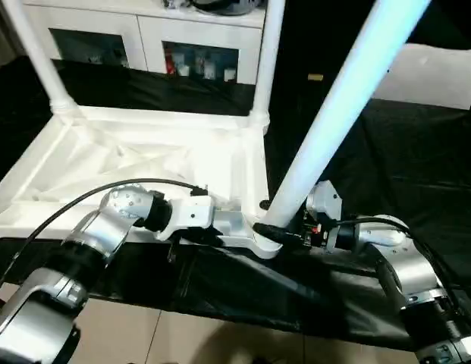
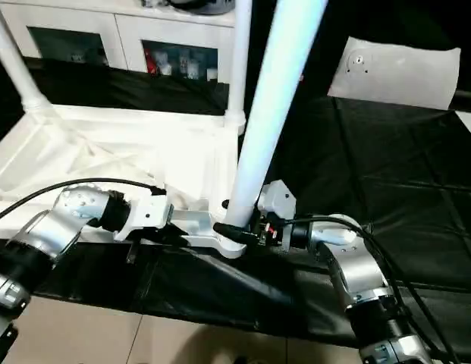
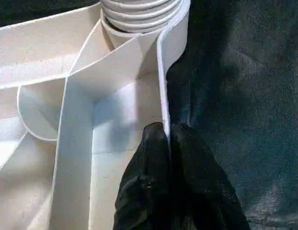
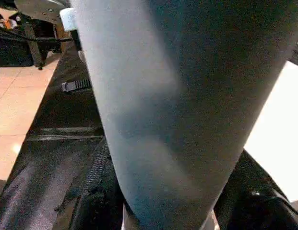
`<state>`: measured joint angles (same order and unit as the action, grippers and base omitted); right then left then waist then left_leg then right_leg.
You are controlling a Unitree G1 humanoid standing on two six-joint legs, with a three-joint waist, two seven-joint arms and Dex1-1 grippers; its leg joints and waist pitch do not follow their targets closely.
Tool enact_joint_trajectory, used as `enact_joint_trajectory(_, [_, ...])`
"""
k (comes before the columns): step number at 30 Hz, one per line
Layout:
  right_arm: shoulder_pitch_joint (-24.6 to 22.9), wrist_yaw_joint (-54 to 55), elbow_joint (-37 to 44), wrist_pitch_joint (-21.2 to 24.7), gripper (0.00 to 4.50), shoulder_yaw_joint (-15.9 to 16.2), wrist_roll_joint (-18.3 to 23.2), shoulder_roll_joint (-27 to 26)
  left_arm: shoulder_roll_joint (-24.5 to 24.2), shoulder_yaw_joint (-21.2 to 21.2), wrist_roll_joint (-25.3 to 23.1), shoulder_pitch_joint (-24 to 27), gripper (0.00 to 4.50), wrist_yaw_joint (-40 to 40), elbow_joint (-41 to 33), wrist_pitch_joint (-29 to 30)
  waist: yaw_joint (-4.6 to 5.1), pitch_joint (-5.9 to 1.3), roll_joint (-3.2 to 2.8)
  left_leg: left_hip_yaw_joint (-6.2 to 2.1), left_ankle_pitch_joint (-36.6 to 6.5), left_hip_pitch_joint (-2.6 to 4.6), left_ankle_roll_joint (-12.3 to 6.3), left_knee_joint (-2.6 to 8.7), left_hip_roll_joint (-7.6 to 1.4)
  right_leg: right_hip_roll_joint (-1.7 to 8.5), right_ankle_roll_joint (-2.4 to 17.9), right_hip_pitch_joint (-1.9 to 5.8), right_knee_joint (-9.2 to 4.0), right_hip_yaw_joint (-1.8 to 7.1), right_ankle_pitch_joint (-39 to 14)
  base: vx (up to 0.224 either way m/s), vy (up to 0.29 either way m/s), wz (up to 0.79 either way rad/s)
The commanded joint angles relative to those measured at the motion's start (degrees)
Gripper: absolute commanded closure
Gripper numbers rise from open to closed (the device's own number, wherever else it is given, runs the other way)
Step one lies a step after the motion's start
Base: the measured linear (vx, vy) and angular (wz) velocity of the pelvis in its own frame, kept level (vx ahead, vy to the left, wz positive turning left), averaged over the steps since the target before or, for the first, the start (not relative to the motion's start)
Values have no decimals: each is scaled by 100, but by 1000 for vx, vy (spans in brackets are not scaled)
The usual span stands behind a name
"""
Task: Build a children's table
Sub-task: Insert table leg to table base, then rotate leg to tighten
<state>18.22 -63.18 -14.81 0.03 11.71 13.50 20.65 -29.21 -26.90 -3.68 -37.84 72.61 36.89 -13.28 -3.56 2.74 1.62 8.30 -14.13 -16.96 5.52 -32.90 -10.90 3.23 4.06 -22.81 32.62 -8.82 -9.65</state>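
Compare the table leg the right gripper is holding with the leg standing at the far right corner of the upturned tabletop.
The held leg leans, tipped to the right; the far right leg stands upright. The held leg's base is at the near right socket, clamped by the right gripper; the far right leg stands alone, with nothing gripping it. Both are white, round and long.
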Motion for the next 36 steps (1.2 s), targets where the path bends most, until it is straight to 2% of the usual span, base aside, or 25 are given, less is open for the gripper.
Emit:
enact_joint_trajectory(1, [-434, -712, -325, 414, 261, 1078, -249, -129, -44, -92, -474, -107, 450, -188, 236, -22, -1, -164, -61, 0, -561, -153, -526, 362, -198, 538, 152, 382, -503, 435, -2228, 0, 0, 0])
enact_joint_trajectory(4, [-443, -735, -299, 485, 261, 1122, -230, -183, -31, -129, -496, -205, 450, -159, 450, -162, -2, -157, -62, 1, -625, -158, -508, 364, -172, 527, -4, 379, -544, 420, -2502, 0, 0, 0])
enact_joint_trajectory(9, [-422, -703, -350, 470, 261, 1095, -254, -219, 5, -137, -502, -283, 450, -149, 661, -315, 3, -159, -68, -1, -627, -167, -524, 369, -178, 523, -49, 367, -548, 414, -2472, 0, 0, 0])
enact_joint_trajectory(12, [-411, -612, -403, 448, 261, 1024, -280, -275, 21, -110, -518, -297, 450, -178, 762, -361, 8, -146, -65, 3, -715, -162, -506, 371, -168, 524, -101, 356, -577, 405, -2645, 0, 0, 0])
enact_joint_trajectory(17, [-363, -255, -560, 320, 261, 879, -347, -417, -24, -40, -497, -202, 450, -321, 751, -273, 31, -109, -69, 0, -983, -120, -433, 382, -156, 530, -298, 315, -677, 368, -3207, 0, 0, 0])
enact_joint_trajectory(20, [-328, -11, -648, 272, 261, 791, -393, -510, -57, 33, -459, -121, 450, -401, 682, -160, 63, -69, -80, -2, -1161, -56, -384, 394, -123, 532, -498, 303, -790, 289, -3629, 0, 0, 0])
enact_joint_trajectory(21, [-278, 411, -786, 215, 261, 619, -444, -677, -92, 187, -349, 51, 450, -559, 481, 127, 89, -76, -96, -21, -1190, -63, -313, 410, -148, 565, -512, 318, -781, 287, -3663, 0, 0, 0])
enact_joint_trajectory(24, [-242, 783, -878, 233, 261, 461, -459, -828, -110, 292, -263, 174, 450, -656, 325, 333, 175, -48, -109, -41, -1350, -54, -281, 408, -126, 540, -594, 296, -843, 228, -3850, 0, 0, 0])
enact_joint_trajectory(25, [-221, 1147, -939, 265, 261, 297, -465, -977, -114, 461, -125, 438, 450, -831, -58, 705, 229, -43, -152, -59, -1484, -47, -261, 405, -152, 574, -659, 329, -880, 158, -3926, 0, 0, 0])
enact_joint_trajectory(26, [-221, 1147, -939, 265, 261, 297, -465, -977, -114, 461, -125, 438, 450, -831, -58, 705, 266, -10, -159, -69, -1559, -64, -282, 415, -153, 553, -682, 327, -927, 101, -3978, 0, 0, 0])
enact_joint_trajectory(27, [-211, 1315, -971, 270, 261, 225, -463, -1047, -117, 546, -61, 582, 450, -905, -278, 898, 324, 25, -210, -89, -1856, 4, -292, 400, -173, 541, -782, 304, -1032, -13, -4125, 0, 0, 0])
enact_joint_trajectory(28, [-172, 1685, -1063, 268, 261, 92, -485, -1194, -101, 705, 6, 924, 450, -1101, -831, 1340, 370, 28, -237, -103, -2027, 49, -274, 405, -218, 562, -763, 307, -1044, -58, -4065, 0, 0, 0])
enact_joint_trajectory(29, [-131, 2031, -1156, 253, 261, -26, -509, -1331, -78, 844, 48, 1227, 450, -1287, -1332, 1739, 494, 30, -257, -175, -2291, -37, -231, 477, -346, 605, -711, 459, -974, -144, -3713, 0, 0, 0])
enact_joint_trajectory(30, [-107, 2192, -1204, 231, 261, -77, -522, -1397, -58, 907, 56, 1362, 450, -1389, -1558, 1929, 532, 54, -319, -238, -2585, -98, -210, 563, -471, 620, -635, 545, -874, -163, -3471, 0, 0, 0])
enact_joint_trajectory(31, [-68, 2430, -1276, 177, 261, -148, -549, -1492, -22, 981, 49, 1527, 450, -1534, -1843, 2158, 488, 153, -398, -518, -3992, -349, -184, 1059, -978, 610, -243, 745, 204, 303, -2066, 0, 0, 0])
enact_joint_trajectory(32, [-1, 2728, -1383, 124, 261, -239, -565, -1613, 77, 1066, 37, 1700, 450, -1740, -2177, 2473, 478, 166, -362, -494, -4226, -266, -154, 1128, -1000, 621, -76, 637, 329, 477, -1562, 0, 0, 0])
enact_joint_trajectory(33, [29, 2859, -1430, 108, 261, -284, -563, -1670, 128, 1105, 32, 1771, 450, -1836, -2317, 2617, 514, 184, -174, -285, -3906, -15, 45, 796, -449, 649, 2, 267, -178, 650, -2639, 0, 0, 0])
enact_joint_trajectory(34, [71, 3042, -1493, 97, 261, -345, -548, -1750, 207, 1156, 6, 1858, 450, -1978, -2507, 2820, 492, 203, -87, -181, -3128, 157, 55, 459, -84, 685, -291, 36, -672, 532, -4371, 0, 0, 0])
enact_joint_trajectory(35, [148, 3311, -1601, 109, 261, -445, -517, -1877, 372, 1194, -76, 1972, 450, -2206, -2807, 3132, 497, 199, 31, 9, -1424, 333, -234, -227, 316, 771, -818, -177, -1139, 394, -6287, 0, 0, 0])
enact_joint_trajectory(36, [174, 3390, -1638, 114, 261, -472, -511, -1914, 427, 1199, -97, 2003, 450, -2269, -2897, 3227, 468, 178, -60, -45, -1067, 189, -371, -112, 246, 918, -768, 30, -1082, 521, -6273, 55, 9, -35])
